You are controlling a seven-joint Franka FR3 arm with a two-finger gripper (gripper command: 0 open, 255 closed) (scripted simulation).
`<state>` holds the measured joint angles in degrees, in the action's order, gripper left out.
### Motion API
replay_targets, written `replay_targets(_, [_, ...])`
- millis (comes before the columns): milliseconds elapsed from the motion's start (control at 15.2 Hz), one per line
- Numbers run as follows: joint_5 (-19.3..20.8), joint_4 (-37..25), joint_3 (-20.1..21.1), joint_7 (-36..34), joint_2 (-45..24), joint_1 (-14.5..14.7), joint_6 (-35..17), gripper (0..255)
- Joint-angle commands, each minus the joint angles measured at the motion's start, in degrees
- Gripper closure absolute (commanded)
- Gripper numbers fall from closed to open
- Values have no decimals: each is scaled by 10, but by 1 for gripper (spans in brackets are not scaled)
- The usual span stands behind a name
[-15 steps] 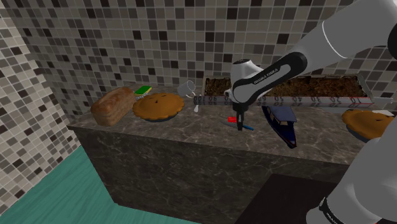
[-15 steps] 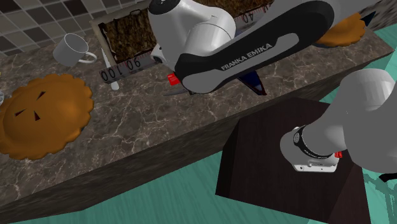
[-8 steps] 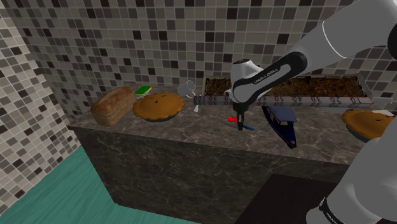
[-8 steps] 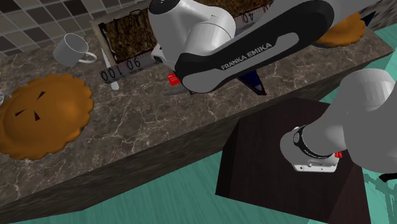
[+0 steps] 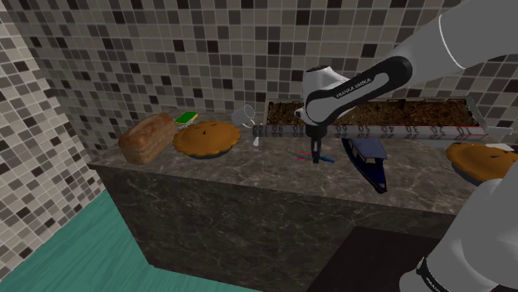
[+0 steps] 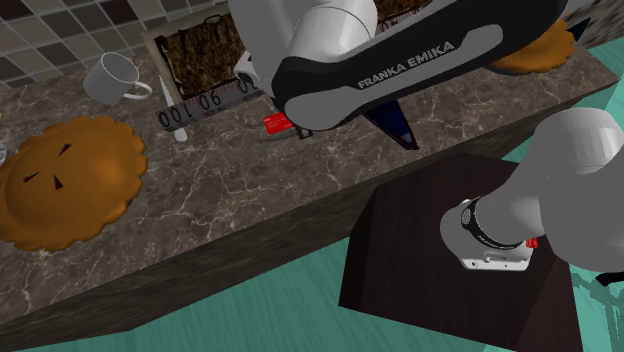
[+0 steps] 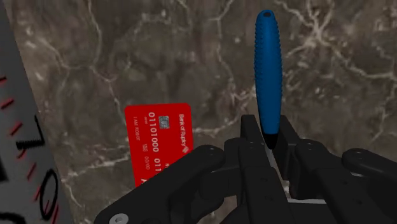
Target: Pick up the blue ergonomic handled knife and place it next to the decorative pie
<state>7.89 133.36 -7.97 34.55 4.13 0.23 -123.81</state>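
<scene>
The blue-handled knife (image 7: 268, 70) is clasped between my gripper (image 7: 270, 143) fingers where handle meets blade; the ribbed handle sticks out beyond the fingertips over the marble counter (image 7: 159, 57). In the shoulder view the gripper (image 5: 315, 158) points straight down, with the blue handle (image 5: 328, 160) low over the counter. The brown decorative pie (image 5: 206, 139) sits toward that view's left, well apart from the gripper. In the second exterior view the pie (image 6: 65, 180) lies at the left, and the arm hides the gripper.
A red bank card (image 7: 160, 140) lies flat beside the knife. A bread loaf (image 5: 148, 137), a green item (image 5: 188, 117) and a mug (image 5: 242, 114) surround the pie. A soil-filled planter (image 5: 373, 114) lines the back wall. A dark blue object (image 5: 367, 158) and a second pie (image 5: 480, 160) lie right.
The arm's wrist has risen and shifted slightly to the shoulder view's right; the gripper sits a little higher over the counter with the knife in it.
</scene>
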Motion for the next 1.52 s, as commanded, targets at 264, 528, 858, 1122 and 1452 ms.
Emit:
replay_targets(264, [-1,-25,1,3,25,1,49,255])
replay_targets(528, [-1,-42,2,5,38,1,81,255])
replay_targets(858, [-2,-67,4,8,52,2,120,255])
replay_targets(1122, [-3,-89,5,11,61,2,151,255])
replay_targets(1452, [-3,-120,6,14,70,3,189,255])
